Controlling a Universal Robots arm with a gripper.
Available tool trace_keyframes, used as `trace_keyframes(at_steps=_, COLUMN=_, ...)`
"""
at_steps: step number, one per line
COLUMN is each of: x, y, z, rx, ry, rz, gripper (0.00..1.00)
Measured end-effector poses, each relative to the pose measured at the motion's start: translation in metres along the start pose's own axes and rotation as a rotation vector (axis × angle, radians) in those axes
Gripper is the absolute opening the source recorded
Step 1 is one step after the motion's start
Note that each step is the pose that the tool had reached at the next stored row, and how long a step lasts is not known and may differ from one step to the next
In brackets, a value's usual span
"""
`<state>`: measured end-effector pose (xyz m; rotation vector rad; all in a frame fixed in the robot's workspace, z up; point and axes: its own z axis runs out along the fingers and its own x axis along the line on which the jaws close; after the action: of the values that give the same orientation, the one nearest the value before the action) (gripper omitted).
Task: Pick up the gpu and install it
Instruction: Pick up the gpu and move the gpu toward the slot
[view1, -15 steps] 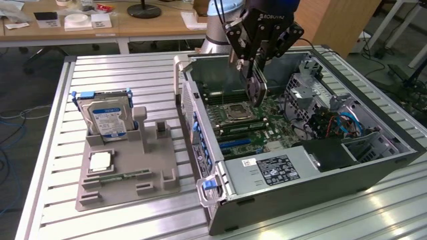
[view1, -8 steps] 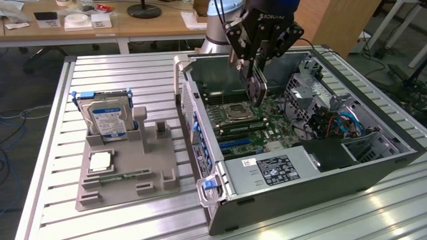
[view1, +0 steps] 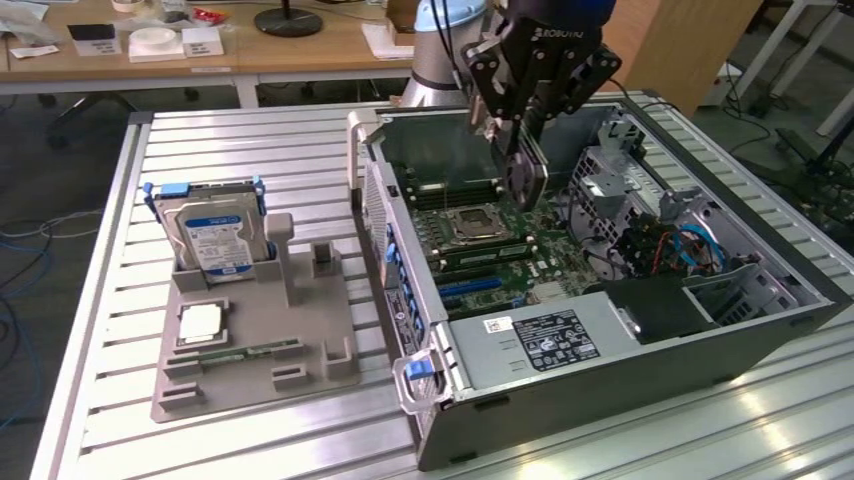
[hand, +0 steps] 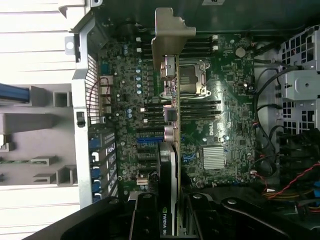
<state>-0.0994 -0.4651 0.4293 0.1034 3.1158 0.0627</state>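
Note:
My gripper (view1: 515, 128) is shut on the gpu (view1: 527, 175), a dark card that hangs on edge above the open computer case (view1: 627, 365). The card sits over the motherboard (view1: 497, 255), close to the CPU socket (view1: 477, 226), and is clear of the board. In the wrist view the gpu (hand: 170, 165) runs edge-on from between my black fingers (hand: 145, 220), with its silver end bracket (hand: 169, 37) at the far end. Blue expansion slots (hand: 149, 138) lie on the board beside the card's line.
A grey fixture tray (view1: 314, 330) stands at the exterior view's left of the case, holding a silver hard drive (view1: 214, 238), a memory stick (view1: 247, 350) and a small chip (view1: 200, 322). Inside the case are a power supply (view1: 567, 340), drive cages and coloured cables (view1: 674, 245).

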Motion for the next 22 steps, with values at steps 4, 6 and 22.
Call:
trace_keyframes(at_steps=4, x=-0.009, y=0.0007, z=0.0002, rx=0.0001, ry=0.0, rz=-0.001, gripper=0.27)
trace_keyframes(at_steps=6, x=-0.011, y=0.0009, z=0.0003, rx=0.0001, ry=0.0001, rz=-0.001, gripper=0.27)
trace_keyframes(at_steps=22, x=-0.024, y=0.0023, z=0.0007, rx=-0.0002, ry=0.0001, rz=-0.002, gripper=0.27)
